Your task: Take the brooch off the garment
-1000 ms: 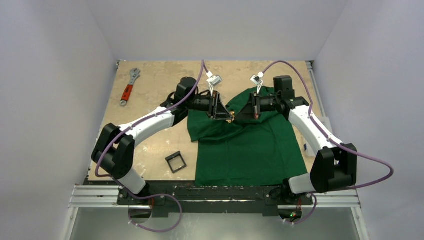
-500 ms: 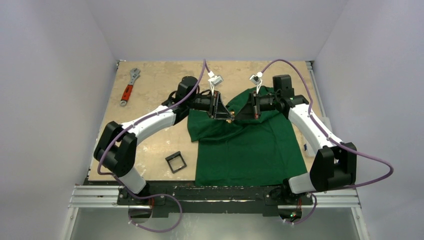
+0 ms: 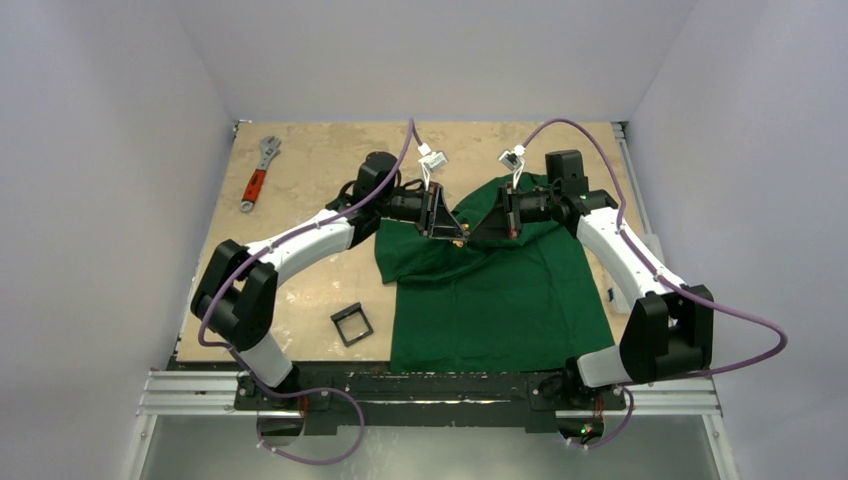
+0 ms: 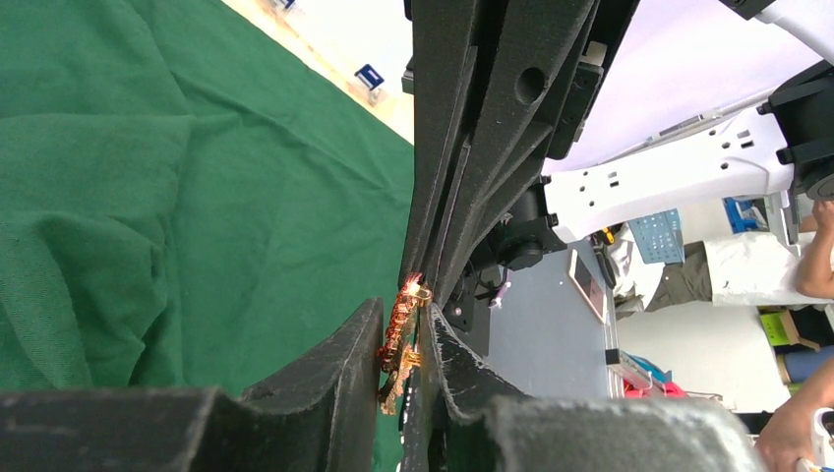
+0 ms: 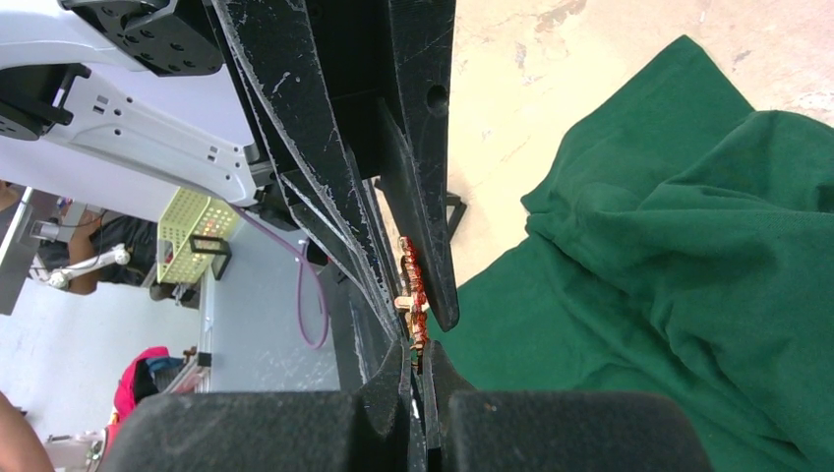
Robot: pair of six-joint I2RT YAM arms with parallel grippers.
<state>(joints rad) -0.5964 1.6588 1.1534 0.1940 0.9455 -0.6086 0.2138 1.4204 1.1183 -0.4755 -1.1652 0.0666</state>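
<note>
The dark green garment (image 3: 490, 300) lies spread on the table, its top part rumpled. My left gripper (image 3: 452, 234) and right gripper (image 3: 476, 237) meet tip to tip just above its upper left part. The tiny orange-red brooch (image 3: 463, 240) sits between them. In the left wrist view my left gripper (image 4: 403, 313) is part open at the brooch (image 4: 401, 339), with the garment (image 4: 148, 197) below. In the right wrist view my right gripper (image 5: 416, 349) is shut on the brooch's near end (image 5: 411, 285), beside the garment (image 5: 688, 246). No cloth shows on the brooch.
A red-handled wrench (image 3: 256, 175) lies at the table's far left corner. A small black square frame (image 3: 351, 325) lies left of the garment's hem. The tan table (image 3: 300, 170) ends at walls on three sides.
My left arm's elbow and forearm have shifted slightly to the right. Both grippers stay together at the brooch, and the garment has not visibly moved.
</note>
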